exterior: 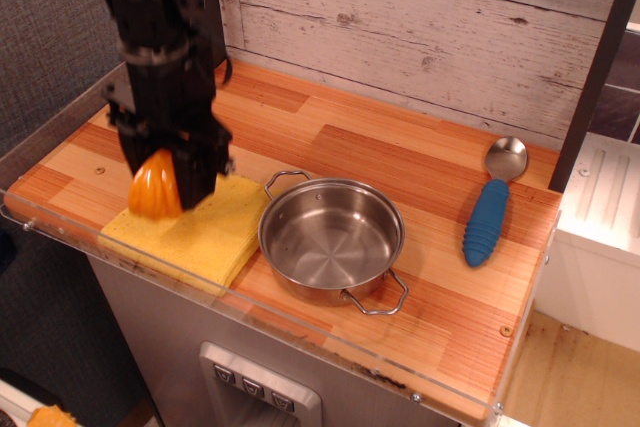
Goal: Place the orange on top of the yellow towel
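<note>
The orange [153, 186] is a glossy ribbed toy fruit held in my gripper [165, 179], which is shut on it. It hangs just over the left part of the yellow towel [195, 231], a flat folded cloth at the front left of the wooden counter. I cannot tell whether the orange touches the cloth. My black arm reaches down from the upper left and hides the towel's back edge.
A steel pot [332, 237] with two handles stands right beside the towel's right edge. A spoon with a blue handle [492, 207] lies at the right. A plank wall runs along the back. A clear plastic lip [250, 299] lines the counter's front edge.
</note>
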You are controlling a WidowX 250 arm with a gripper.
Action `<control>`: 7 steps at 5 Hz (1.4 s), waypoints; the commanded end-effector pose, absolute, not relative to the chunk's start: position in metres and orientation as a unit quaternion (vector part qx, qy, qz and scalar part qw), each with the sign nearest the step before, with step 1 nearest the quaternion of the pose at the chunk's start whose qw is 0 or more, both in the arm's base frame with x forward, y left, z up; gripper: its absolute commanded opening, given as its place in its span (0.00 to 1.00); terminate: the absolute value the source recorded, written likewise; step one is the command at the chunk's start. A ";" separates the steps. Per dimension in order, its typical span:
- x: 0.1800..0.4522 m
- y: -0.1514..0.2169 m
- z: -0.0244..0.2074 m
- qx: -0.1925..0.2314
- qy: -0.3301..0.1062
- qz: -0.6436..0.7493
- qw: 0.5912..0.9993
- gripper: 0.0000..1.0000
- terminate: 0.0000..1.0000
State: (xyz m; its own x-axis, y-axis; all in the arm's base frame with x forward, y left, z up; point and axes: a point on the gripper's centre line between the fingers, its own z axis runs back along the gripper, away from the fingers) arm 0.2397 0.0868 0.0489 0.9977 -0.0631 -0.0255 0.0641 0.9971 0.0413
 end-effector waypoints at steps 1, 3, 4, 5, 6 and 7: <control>0.240 0.092 0.051 0.037 0.013 -0.032 0.999 1.00 0.00; 0.238 0.097 0.089 0.031 -0.027 -0.024 0.999 1.00 0.00; 0.238 0.104 0.139 0.014 -0.075 -0.008 0.997 1.00 0.00; 0.239 0.117 0.174 -0.001 -0.094 -0.003 0.996 1.00 0.00; 0.243 0.119 0.170 0.007 -0.080 -0.007 0.997 1.00 0.00; 0.246 0.120 0.165 0.019 -0.070 -0.015 0.997 1.00 0.00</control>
